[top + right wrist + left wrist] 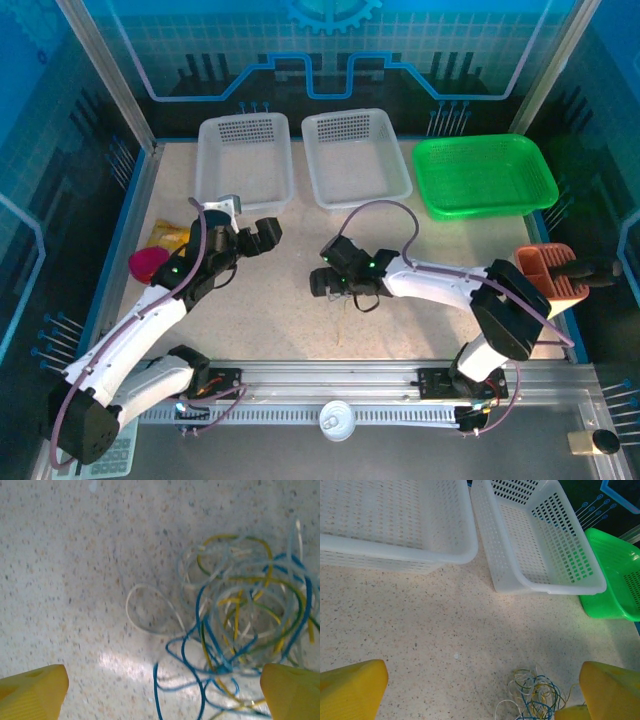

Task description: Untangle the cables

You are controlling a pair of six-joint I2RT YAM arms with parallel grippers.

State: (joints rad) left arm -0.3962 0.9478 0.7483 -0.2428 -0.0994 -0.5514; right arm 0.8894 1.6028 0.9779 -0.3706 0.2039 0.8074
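On the worktop (60, 555), toward four o'clock beneath my spread, empty right jaws, the cables (236, 611) lie knotted, left jaws spread too; approach step, next I'd pinch one loose loop.

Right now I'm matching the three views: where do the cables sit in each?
Top external: cables at table centre, thin strands just below the right gripper.
Left wrist: cables at bottom edge, right of centre.
Right wrist: cables tangled across the right half.
Shared landmark: the speckled table.
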